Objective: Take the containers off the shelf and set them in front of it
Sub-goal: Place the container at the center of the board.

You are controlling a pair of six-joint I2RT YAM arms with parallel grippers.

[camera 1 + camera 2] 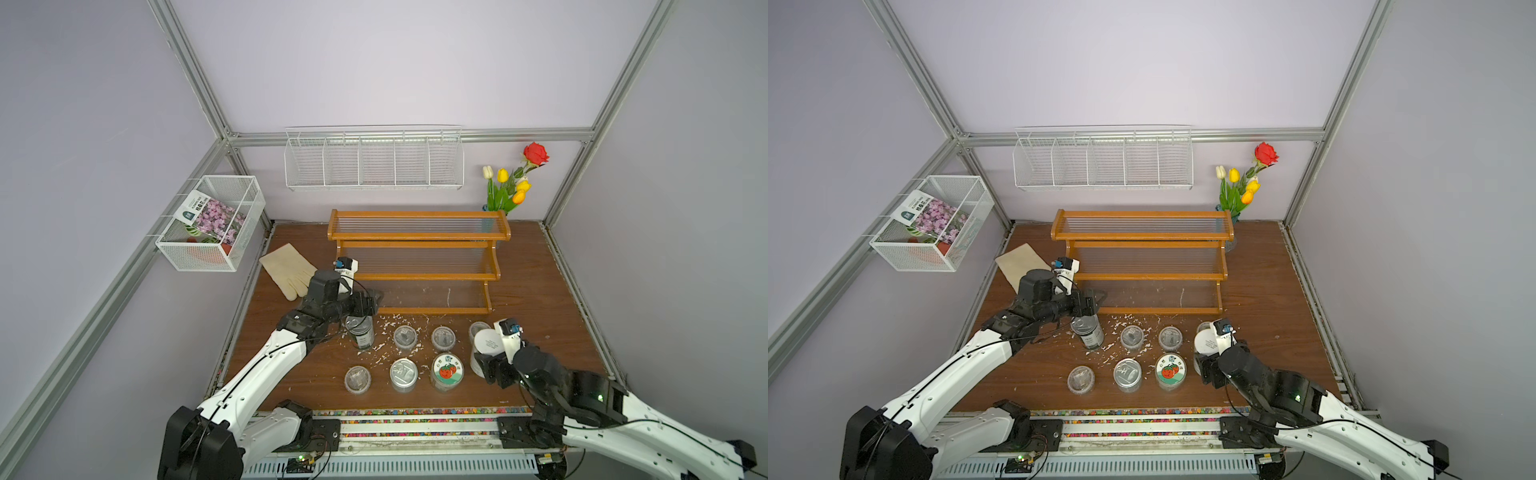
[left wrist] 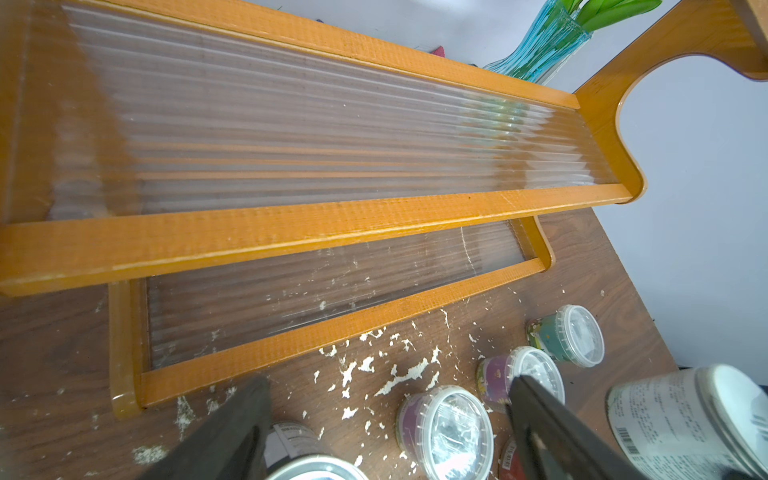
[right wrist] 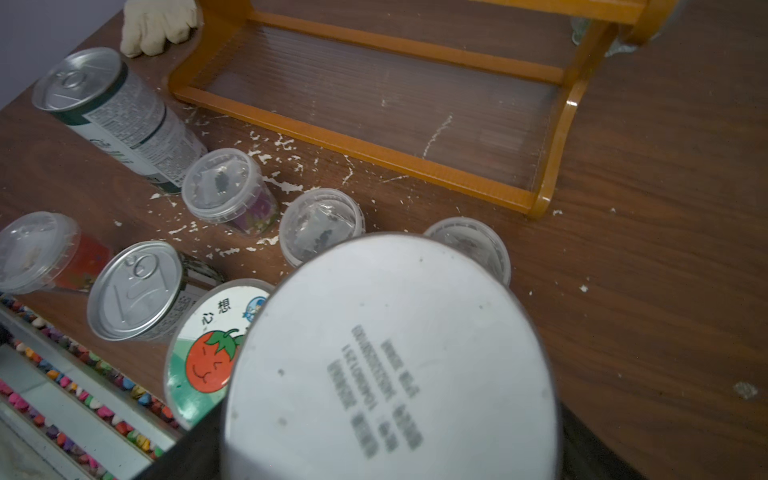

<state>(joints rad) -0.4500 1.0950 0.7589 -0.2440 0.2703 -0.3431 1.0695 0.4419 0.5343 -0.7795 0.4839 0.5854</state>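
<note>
arms point(image 1: 266, 365): white shells | joints: black (green LED) | cables: black

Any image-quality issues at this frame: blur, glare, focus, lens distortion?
Left wrist view: the shelf panel smears into blur toward one end, glare streaks on its ribs. Right wrist view: dim; the white-lidded jar fills the foreground, its printing soft. Both top views: evenly lit, frame posts splayed by the wide lens.

Top views overhead, wide; wrist views close, sharing shelf point(image 2: 291, 237).
</note>
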